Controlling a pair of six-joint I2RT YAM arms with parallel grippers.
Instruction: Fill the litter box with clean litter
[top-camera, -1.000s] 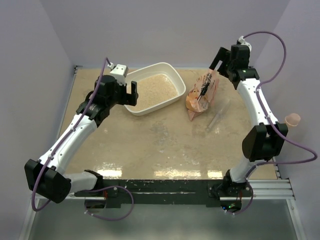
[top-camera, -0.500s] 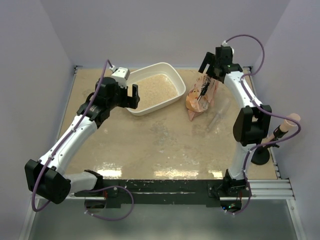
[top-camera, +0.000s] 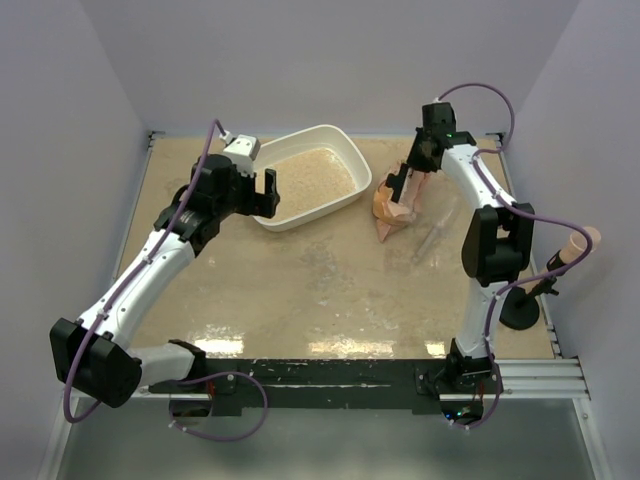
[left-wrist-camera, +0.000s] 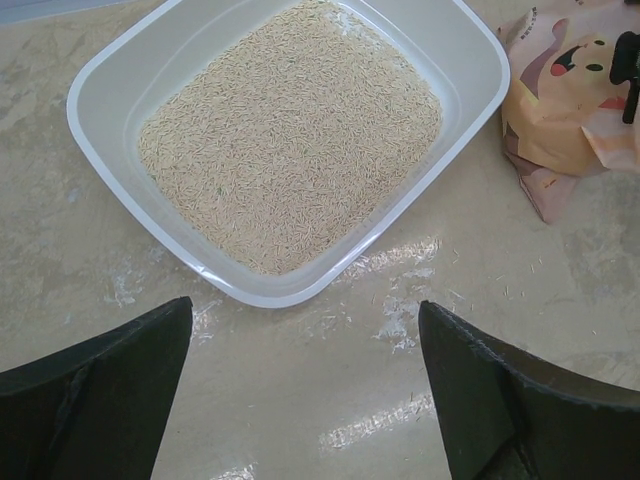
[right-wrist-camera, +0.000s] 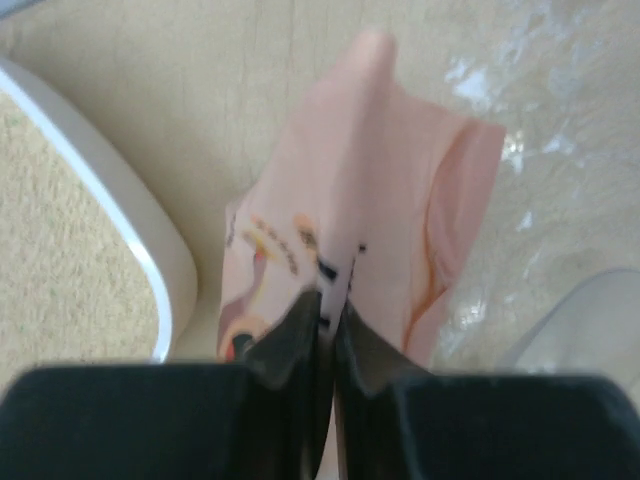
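Since a second earlier, my right arm had swung in from the far right corner and brought the right gripper (top-camera: 411, 174) down onto the orange-pink bag (top-camera: 390, 210), which had crumpled up into a peak under it. Through the right wrist camera, the jaws looked pinched almost together on a thin fold of the bag's film near its top. The left gripper (top-camera: 266, 190) had not budged. Its jaws stood wide apart and held nothing, hovering at the left end of the litter box (top-camera: 345, 145). The litter box sat toward the far side of the tabletop (top-camera: 300, 290), just beside the bag on its left, and a layer of pale litter (top-camera: 310, 175) already covered its floor. I judged the bag soft and floppy, with loose granules slumped low inside. That meant the slick film could slide out of so narrow a pinch, or the load could shift as it rose. A deeper bite on gathered film near the top seam seemed safest to me, keeping the mouth up until it hung over the tray.
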